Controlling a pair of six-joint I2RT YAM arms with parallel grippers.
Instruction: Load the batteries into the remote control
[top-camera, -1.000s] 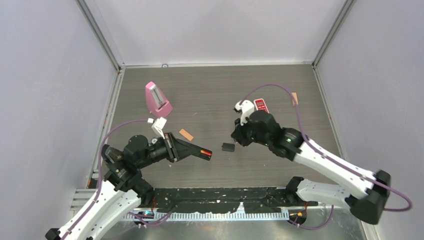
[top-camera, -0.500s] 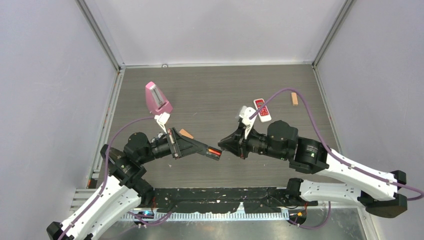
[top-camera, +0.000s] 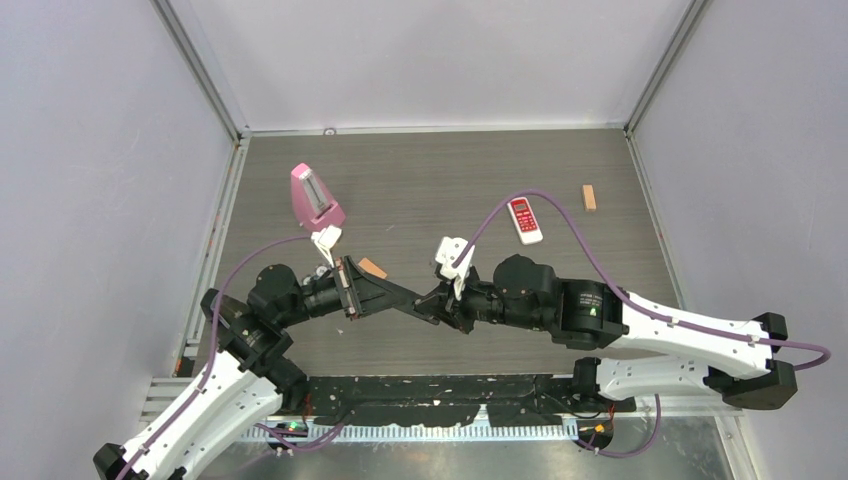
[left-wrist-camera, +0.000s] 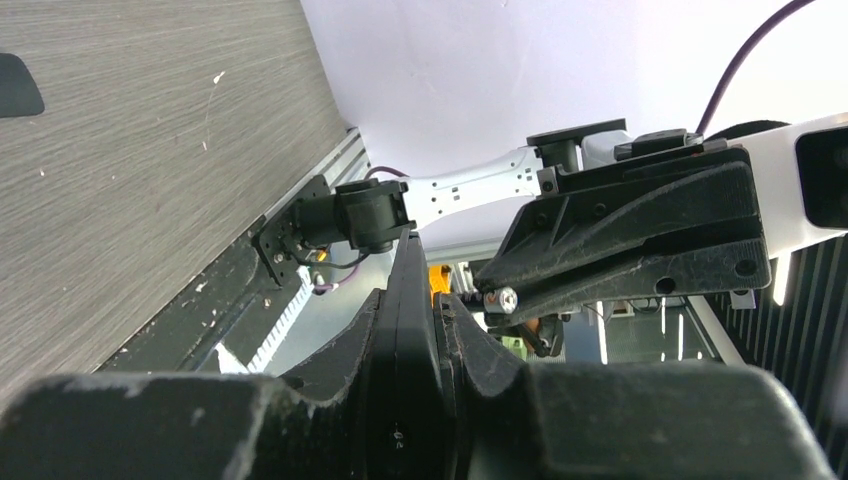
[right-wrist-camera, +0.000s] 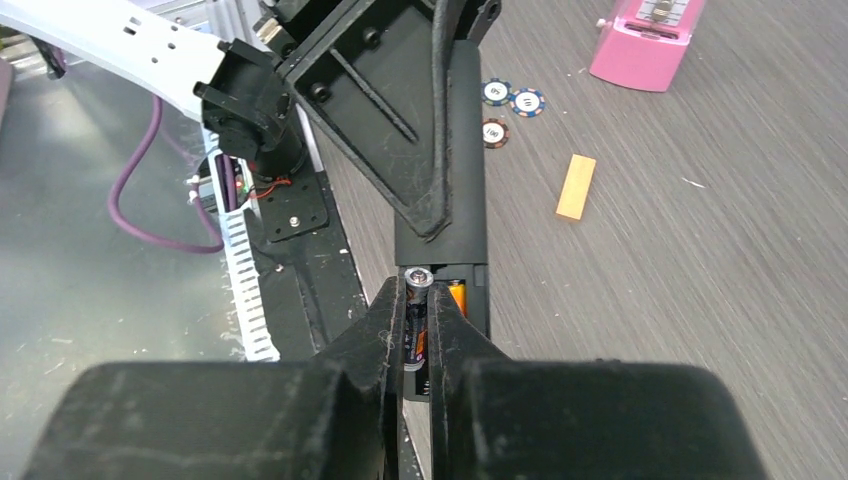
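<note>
My left gripper is shut on a black remote, holding it off the table with its open battery compartment pointing right. In the left wrist view the remote shows edge-on between the jaws. One orange battery lies in the compartment. My right gripper is shut on a second battery, dark with an orange band, with its silver tip at the compartment's empty slot. In the top view the right gripper meets the remote's end. A white-and-red remote lies further back on the right.
A pink metronome stands at the back left. Tan blocks lie near the left wrist and at the far right. Three poker chips lie under the left arm. A dark flat piece lies on the table.
My right arm has swung left from near the white-and-red remote and brought its battery to the open end of the black remote. The left gripper has raised the remote slightly toward it.
</note>
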